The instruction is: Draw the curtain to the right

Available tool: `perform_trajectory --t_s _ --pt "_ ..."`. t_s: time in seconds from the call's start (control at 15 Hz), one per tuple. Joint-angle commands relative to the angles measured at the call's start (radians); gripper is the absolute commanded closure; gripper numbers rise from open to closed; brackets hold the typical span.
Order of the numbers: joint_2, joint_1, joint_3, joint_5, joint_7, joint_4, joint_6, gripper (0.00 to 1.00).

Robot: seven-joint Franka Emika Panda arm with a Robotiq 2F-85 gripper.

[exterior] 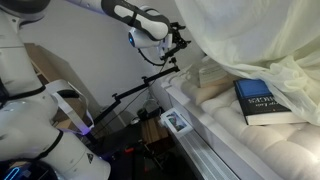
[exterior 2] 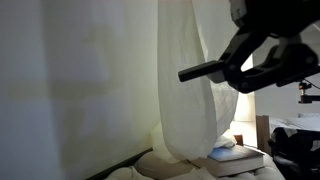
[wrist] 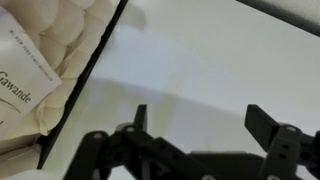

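Observation:
The curtain (exterior: 255,40) is a sheer cream drape that hangs in soft folds from the top right and pools over the cushion. It also shows in an exterior view as a bunched vertical fall of curtain (exterior 2: 190,90). My gripper (exterior: 175,47) hovers in the air just left of the curtain's edge and is not touching it. In the wrist view the gripper (wrist: 205,125) is open, its two dark fingers (wrist: 268,125) wide apart with nothing between them and only a pale plain surface behind. The arm (exterior 2: 265,55) is a dark silhouette to the right of the drape.
A dark-blue book (exterior: 265,102) lies on the ribbed cream cushion (exterior: 225,125), beside the curtain's lower folds; a white book (wrist: 15,85) shows at the wrist view's left edge. A black stand (exterior: 135,92) and a white robot base (exterior: 35,125) stand to the left.

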Motion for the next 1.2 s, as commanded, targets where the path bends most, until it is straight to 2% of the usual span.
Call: perform_trajectory --t_s 0.0,0.27,0.33,0.47,0.8,0.87,1.0,1.07,1.13 --pt "0.0 -0.001 -0.002 0.0 0.0 0.0 0.0 0.0" --pt "0.0 -0.003 -0.005 0.0 0.0 0.0 0.0 0.0" --pt "0.015 -0.023 0.03 0.0 0.031 0.034 0.048 0.0" --pt "0.05 -0.077 0.132 0.003 0.056 0.11 0.142 0.0" --pt "0.203 -0.307 0.525 0.005 -0.079 0.271 0.159 0.0" --pt "0.143 -0.226 0.445 0.005 -0.006 0.27 0.186 0.0" --pt "0.163 -0.249 0.467 0.005 -0.003 0.273 0.141 0.0" --pt "0.166 -0.262 0.468 0.005 -0.001 0.259 0.077 0.0" --pt "0.162 -0.277 0.465 0.005 -0.001 0.222 -0.039 0.0"
